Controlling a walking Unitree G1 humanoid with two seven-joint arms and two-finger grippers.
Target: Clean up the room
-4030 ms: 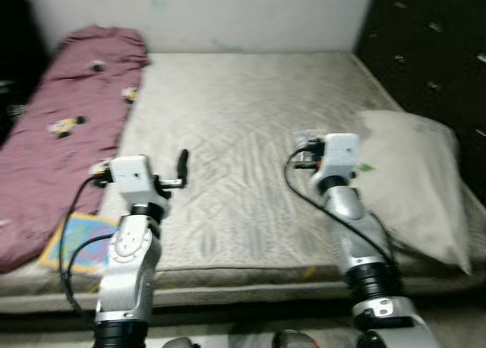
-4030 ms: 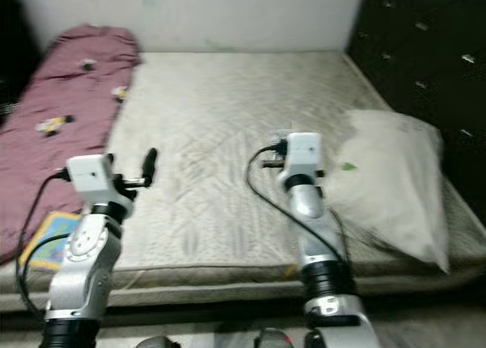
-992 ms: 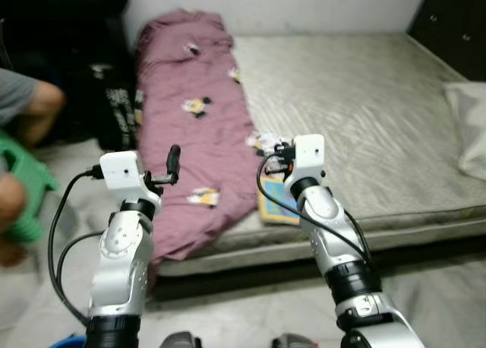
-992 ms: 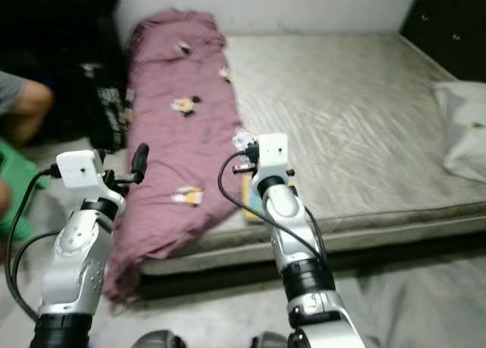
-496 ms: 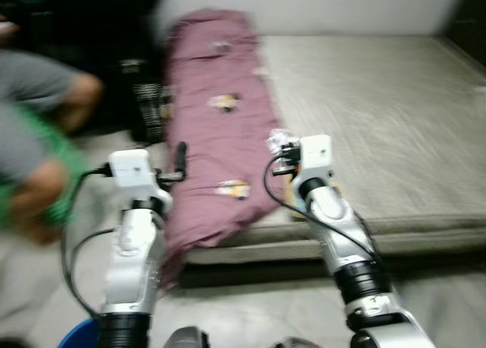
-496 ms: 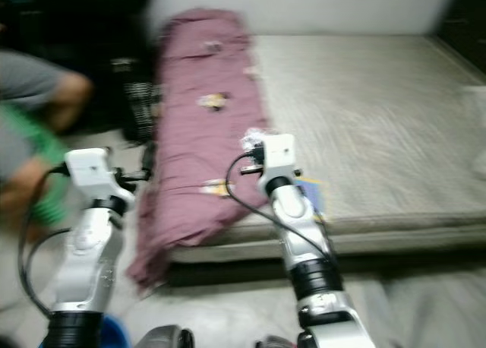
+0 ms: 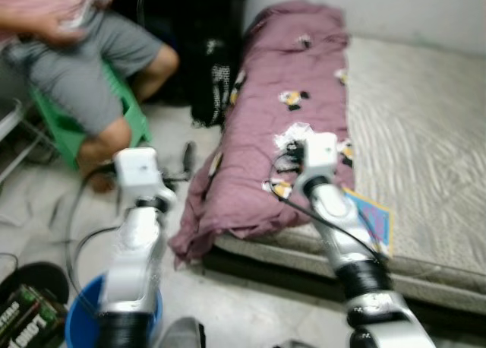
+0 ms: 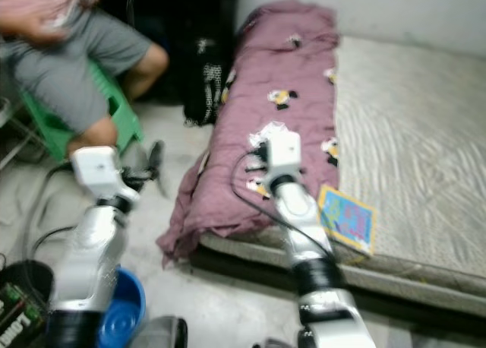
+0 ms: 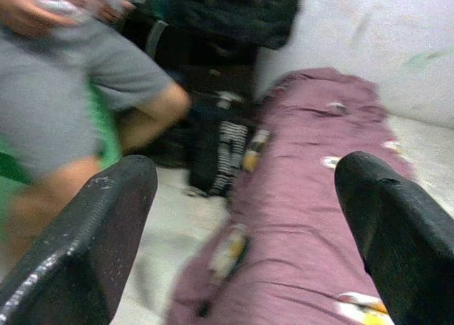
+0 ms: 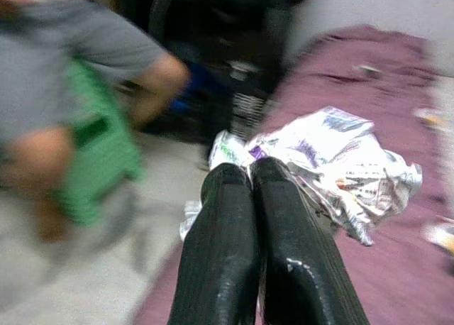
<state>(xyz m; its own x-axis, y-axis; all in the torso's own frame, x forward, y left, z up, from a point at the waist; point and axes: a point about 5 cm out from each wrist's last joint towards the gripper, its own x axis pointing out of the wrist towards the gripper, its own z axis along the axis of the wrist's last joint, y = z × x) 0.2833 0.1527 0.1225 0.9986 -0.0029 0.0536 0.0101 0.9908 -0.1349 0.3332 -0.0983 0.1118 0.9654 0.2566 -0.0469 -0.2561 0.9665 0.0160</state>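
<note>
Since the frame half a second back, the head camera has been swung further left: a seated person (image 7: pixel 83 67) on a green plastic stool (image 7: pixel 72 131) is now taken in at upper left, and a blue plastic bucket (image 8: pixel 121 310) at lower left. A crumpled silvery printed wrapper (image 10: pixel 333 158) is held clenched in the right gripper (image 10: pixel 257 177), at frame centre over the maroon patterned blanket (image 7: pixel 281 128). The left gripper (image 9: pixel 248 190) is spread wide, carrying nothing. One piece of litter is judged collected, not yet binned; a colourful flat booklet (image 8: pixel 348 217) is left on the grey mattress (image 7: pixel 425 120).
</note>
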